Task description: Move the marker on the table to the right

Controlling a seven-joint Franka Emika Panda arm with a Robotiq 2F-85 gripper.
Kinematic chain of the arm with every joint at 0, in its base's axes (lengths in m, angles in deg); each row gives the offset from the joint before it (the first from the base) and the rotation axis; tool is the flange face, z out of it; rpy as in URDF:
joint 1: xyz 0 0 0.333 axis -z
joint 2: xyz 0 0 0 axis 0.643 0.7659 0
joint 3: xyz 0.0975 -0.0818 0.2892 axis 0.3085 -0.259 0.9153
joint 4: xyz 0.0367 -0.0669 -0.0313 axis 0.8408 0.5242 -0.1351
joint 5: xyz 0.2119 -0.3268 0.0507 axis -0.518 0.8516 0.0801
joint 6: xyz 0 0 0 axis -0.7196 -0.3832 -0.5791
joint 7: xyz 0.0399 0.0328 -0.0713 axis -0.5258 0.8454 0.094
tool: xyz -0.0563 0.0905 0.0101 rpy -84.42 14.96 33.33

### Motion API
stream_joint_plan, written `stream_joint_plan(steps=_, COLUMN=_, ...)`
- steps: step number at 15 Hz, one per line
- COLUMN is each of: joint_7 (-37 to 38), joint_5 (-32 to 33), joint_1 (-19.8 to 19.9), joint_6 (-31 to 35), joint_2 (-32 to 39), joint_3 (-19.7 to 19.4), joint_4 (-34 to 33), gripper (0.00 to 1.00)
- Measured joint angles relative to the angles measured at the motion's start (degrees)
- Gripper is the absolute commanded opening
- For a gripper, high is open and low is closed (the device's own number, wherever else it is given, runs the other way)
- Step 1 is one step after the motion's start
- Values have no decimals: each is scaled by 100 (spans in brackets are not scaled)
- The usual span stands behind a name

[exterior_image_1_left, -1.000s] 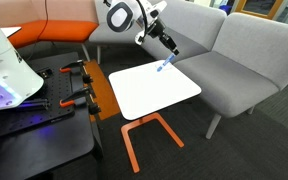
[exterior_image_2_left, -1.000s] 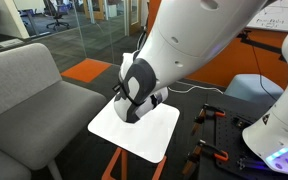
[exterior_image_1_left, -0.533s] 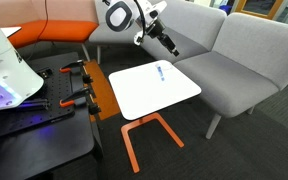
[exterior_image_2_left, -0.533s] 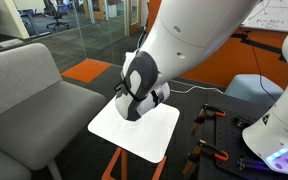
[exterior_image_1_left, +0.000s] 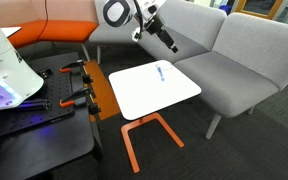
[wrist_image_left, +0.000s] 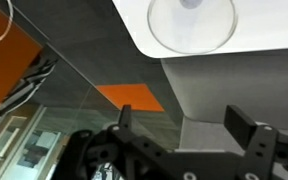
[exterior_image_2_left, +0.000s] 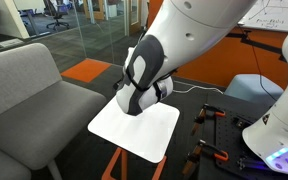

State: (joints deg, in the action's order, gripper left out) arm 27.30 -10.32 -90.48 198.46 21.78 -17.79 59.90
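Claw hanging clear above table, jaws gaping wide w/ nothing held (wrist view). Marker on table nr edge facing sofa.

grey sofa wraps two sides of the table, workbench another.

Gripper with its jaws apart, and nothing between them.
Two dark fingers come up from the lower edge. At the top is a white surface with a rounded corner and a round pale shape on it. Below it are a grey area and an orange patch.
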Motion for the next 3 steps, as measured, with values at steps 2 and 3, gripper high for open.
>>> stream_joint_plan(steps=2, joint_7=-40, joint_5=82, joint_1=4, joint_6=-52, joint_2=-301, joint_3=-4, joint_4=167, gripper=100)
stream_joint_plan(steps=3, joint_7=-63, joint_5=178, joint_1=7, joint_6=-80, joint_2=-480, joint_3=-2, joint_4=257, gripper=100)
